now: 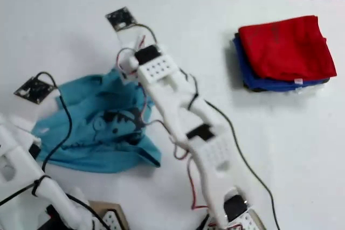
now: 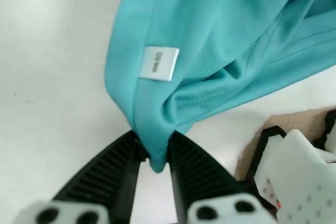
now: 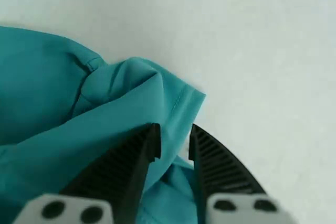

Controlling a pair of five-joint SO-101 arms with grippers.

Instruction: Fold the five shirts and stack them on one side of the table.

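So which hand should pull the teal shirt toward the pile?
Probably the right hand: it is at the teal shirt on the side nearer the stack. The left hand pinches the far side.

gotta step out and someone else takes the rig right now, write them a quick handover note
Left gripper: shut on a bunched fold of the teal shirt, near its white label.
Right gripper: partly open at a hemmed edge of the same shirt.
Things: the teal shirt lies crumpled on the white table between the arms. The stack sits apart from it at the far side, with the red shirt on top, the blue shirt under it and a dark edge below.
Done: at least two shirts folded and stacked; the full count cannot be told.
Left: fold the teal shirt and add it to the stack.
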